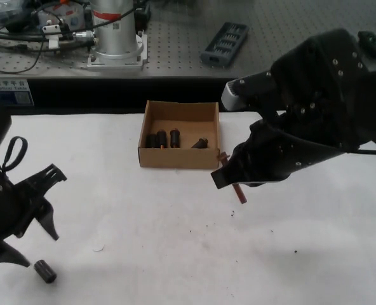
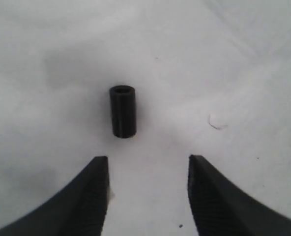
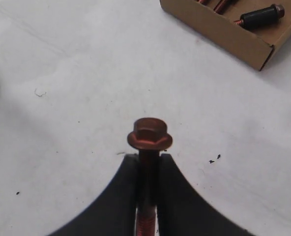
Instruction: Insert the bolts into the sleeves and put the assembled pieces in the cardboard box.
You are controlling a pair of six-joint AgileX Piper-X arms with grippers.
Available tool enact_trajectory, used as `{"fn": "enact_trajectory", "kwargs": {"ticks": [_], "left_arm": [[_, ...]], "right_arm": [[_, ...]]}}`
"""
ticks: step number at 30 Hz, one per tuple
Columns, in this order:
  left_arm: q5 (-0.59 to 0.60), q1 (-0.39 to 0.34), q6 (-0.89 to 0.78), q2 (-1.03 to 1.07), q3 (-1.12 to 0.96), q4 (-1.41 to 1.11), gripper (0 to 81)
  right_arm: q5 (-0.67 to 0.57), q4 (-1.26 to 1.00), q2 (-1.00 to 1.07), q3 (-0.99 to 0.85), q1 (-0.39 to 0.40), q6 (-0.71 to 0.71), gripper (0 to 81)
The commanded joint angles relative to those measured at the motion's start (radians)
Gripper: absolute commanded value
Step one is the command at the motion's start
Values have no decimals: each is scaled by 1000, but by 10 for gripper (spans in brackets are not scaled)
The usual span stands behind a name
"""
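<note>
A black sleeve (image 2: 123,111) lies on the white cloth just ahead of my left gripper (image 2: 148,172), which is open with nothing between its fingers. The same sleeve (image 1: 45,271) rests at the front left of the bench, beside the left gripper (image 1: 39,251). My right gripper (image 3: 148,164) is shut on a copper-coloured bolt (image 3: 149,135), whose flanged hex head sticks out beyond the fingertips. The high view has that bolt (image 1: 238,190) held above the cloth, just right of the cardboard box (image 1: 178,156). Several assembled pieces (image 1: 166,139) lie inside the box.
The cardboard box corner (image 3: 224,34) with an assembled piece (image 3: 261,14) lies beyond the right gripper. Behind the white cloth runs a perforated metal bench with a metal column base (image 1: 115,44), cables and a blue ridged block (image 1: 225,42).
</note>
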Motion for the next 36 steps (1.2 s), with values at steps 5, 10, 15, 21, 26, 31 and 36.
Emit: {"fn": "enact_trajectory", "kwargs": {"ticks": [5, 10, 15, 21, 26, 31, 36], "left_arm": [[-62, 3, -24, 84, -6, 58, 347], [-73, 7, -24, 107, -6, 57, 347], [-70, 9, -28, 143, -6, 44, 347], [-44, 9, -40, 171, -6, -1, 347], [-48, 9, -44, 171, -6, -31, 347], [-49, 9, -44, 176, -6, -54, 347], [-44, 9, -44, 212, -6, -60, 347]], "right_arm": [[-11, -59, -59, -5, 1, 2, 44], [-11, -77, -79, -5, 1, 2, 44], [-11, -77, -80, -5, 1, 5, 44], [-11, -77, -80, -5, 1, 2, 44], [-11, -81, -80, -5, 1, 2, 44], [-11, -84, -80, -5, 1, 2, 44], [-11, -84, -80, -5, 1, 2, 44]]}}
